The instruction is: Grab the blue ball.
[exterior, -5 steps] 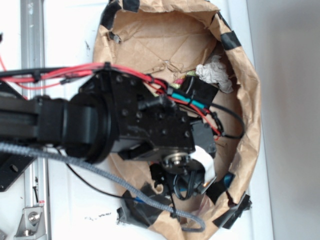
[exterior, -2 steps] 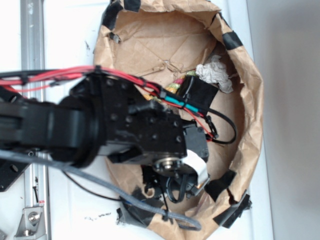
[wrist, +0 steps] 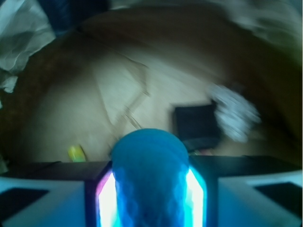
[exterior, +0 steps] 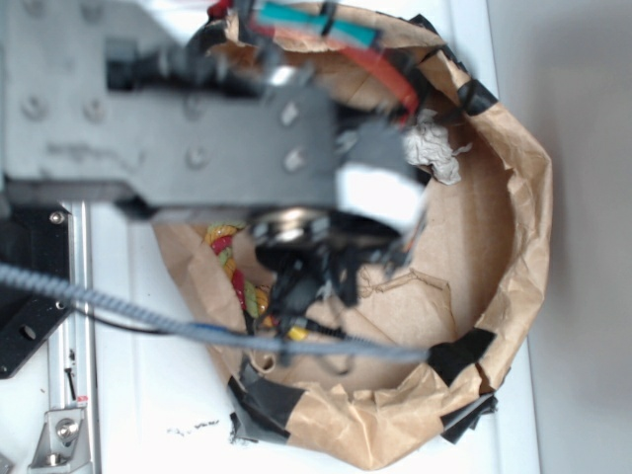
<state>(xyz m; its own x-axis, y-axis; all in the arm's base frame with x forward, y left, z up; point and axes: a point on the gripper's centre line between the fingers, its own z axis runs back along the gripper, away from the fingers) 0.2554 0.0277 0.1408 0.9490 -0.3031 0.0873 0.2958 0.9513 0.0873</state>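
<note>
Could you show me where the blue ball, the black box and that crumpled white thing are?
Blue ball point(wrist: 149, 172): wrist view, middle of its dimpled front.
Black box point(wrist: 195, 124): wrist view, center of its top face.
Crumpled white thing point(exterior: 433, 150): exterior view, middle of the wad by the bag's wall.

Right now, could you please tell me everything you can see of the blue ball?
The blue ball shows only in the wrist view: a turquoise-blue sphere with a faintly dimpled surface, looking like hard plastic or rubber. It sits between the two fingers of the tool, which press against its left and right sides. Its top is rounded and clear; its bottom is cut off by the frame. Behind it lie brown paper and a black box.
</note>
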